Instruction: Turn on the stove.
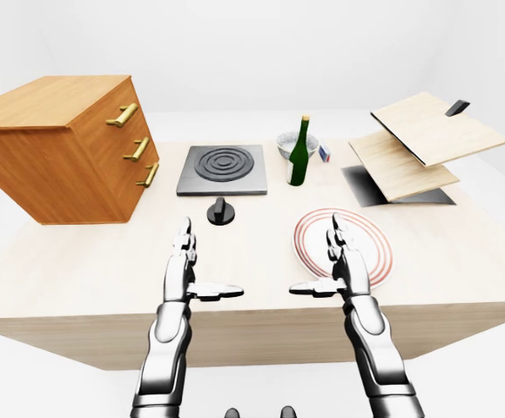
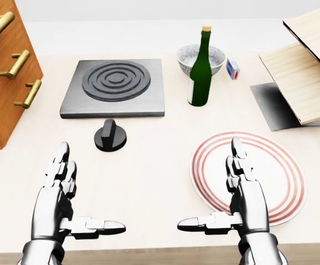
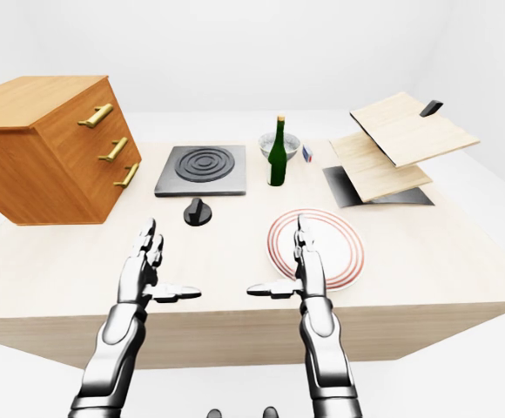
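Note:
A dark grey stove plate point(image 2: 115, 88) with concentric rings lies on the wooden table, in the upper middle of the head view. Its black knob point(image 2: 110, 136) sits just below the plate's lower edge. My left hand point(image 2: 72, 196) hovers open below and left of the knob, fingers straight, thumb pointing right. My right hand point(image 2: 226, 193) is open too, over the left rim of a red-ringed plate point(image 2: 276, 171), thumb pointing left. Neither hand touches anything.
A wooden drawer chest point(image 1: 61, 144) with brass handles stands at the left. A green bottle point(image 2: 200, 69), a grey bowl point(image 2: 190, 56) and a small box point(image 2: 233, 68) stand right of the stove. Tilted wooden boards point(image 1: 418, 144) on a dark base sit at the right.

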Tool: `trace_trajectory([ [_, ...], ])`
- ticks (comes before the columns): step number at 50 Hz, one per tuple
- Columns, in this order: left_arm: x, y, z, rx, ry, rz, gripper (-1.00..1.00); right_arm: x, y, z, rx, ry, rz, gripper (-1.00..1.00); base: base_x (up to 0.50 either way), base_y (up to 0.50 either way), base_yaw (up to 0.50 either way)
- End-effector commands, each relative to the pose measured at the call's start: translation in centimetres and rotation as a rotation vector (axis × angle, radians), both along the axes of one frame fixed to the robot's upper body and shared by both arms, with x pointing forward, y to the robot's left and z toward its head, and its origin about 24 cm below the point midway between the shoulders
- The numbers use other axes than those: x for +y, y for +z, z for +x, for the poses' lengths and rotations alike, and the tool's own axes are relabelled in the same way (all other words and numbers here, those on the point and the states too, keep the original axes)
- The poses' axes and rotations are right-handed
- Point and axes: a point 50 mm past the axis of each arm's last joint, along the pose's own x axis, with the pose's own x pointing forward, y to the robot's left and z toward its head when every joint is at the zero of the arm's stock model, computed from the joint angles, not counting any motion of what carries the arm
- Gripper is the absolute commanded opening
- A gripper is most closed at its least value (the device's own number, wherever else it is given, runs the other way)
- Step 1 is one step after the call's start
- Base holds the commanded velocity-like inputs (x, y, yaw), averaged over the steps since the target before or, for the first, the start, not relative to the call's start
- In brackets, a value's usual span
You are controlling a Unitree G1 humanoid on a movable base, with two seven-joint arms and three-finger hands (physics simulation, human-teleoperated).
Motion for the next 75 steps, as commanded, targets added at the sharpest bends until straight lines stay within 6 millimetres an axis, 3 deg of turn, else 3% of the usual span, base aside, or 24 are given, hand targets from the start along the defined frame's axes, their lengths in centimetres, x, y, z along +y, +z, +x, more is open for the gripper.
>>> trace_trajectory([
  [1,0.6,-0.2,0.0,0.002,-0.003,0.007,1.0,-0.6,0.2,-0.1,-0.014,0.004,-0.011,1.0,0.0,0.0,0.0],
  [27,0.7,-0.9,0.5,0.054,0.003,0.023,1.0,0.3,4.8,-2.6,-0.256,0.005,-0.127,1.0,0.11,0.0,0.0],
  [75,0.7,-1.6,0.7,0.088,0.011,0.041,1.0,0.8,6.1,-3.7,-0.31,0.005,-0.144,1.0,0.5,0.0,0.0],
])
